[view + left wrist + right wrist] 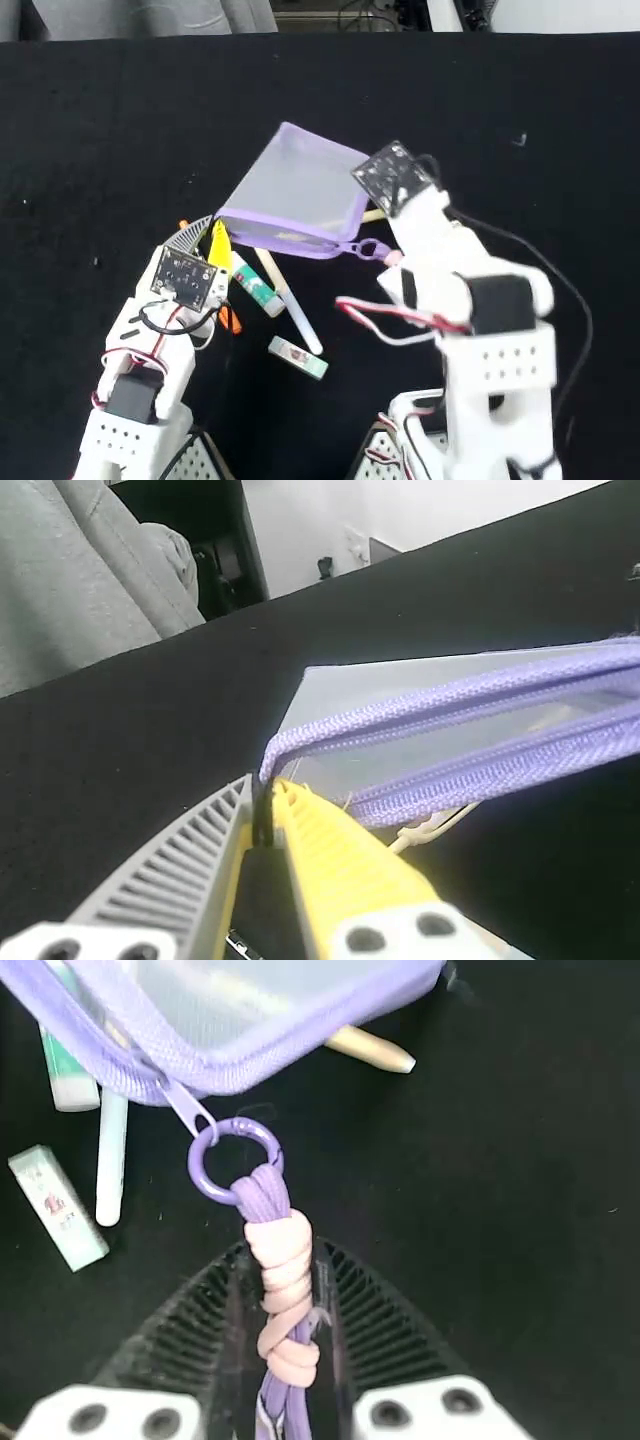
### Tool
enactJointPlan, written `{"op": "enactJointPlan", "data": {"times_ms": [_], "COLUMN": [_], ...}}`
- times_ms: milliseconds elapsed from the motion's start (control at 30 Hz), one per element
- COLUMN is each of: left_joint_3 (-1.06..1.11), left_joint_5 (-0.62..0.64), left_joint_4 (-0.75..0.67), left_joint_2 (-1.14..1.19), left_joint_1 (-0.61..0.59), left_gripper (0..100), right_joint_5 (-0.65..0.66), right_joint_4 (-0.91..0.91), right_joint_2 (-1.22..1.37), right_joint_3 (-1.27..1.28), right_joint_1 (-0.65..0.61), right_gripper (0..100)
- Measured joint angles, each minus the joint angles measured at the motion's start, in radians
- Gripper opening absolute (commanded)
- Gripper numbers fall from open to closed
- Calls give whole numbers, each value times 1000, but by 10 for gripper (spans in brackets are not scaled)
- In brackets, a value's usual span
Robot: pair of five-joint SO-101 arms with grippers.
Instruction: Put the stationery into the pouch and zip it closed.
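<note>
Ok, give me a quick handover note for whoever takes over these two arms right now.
Left gripper: shut on a corner of the translucent purple zip pouch.
Right gripper: shut on the pink and purple knotted cord attached to the zip pull.
The pouch mouth is open. On the black table beside it are a white pen, a green and white tube and a white and green eraser block. A wooden pencil sticks out from under the pouch.
Done: pouch gripped at both ends.
Left: load the stationery, zip shut.
</note>
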Motion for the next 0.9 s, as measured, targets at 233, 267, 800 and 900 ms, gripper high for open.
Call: {"op": "enactJointPlan", "data": {"times_ms": [233, 267, 800, 900], "left_joint_3": [0, 0, 9, 9], "left_joint_5": [0, 0, -3, -3], "left_joint_4": [0, 0, 9, 9], "left_joint_2": [0, 0, -2, 3], "left_joint_1": [3, 5, 189, 216], "left_gripper": [28, 28, 198, 196], "right_joint_5": [48, 48, 51, 51], "right_joint_4": [72, 74, 74, 74], "right_joint_2": [-109, -110, -115, -115], "right_joint_3": [0, 0, 0, 0], "right_joint_1": [0, 0, 8, 6], "right_gripper": [11, 11, 11, 11]}}
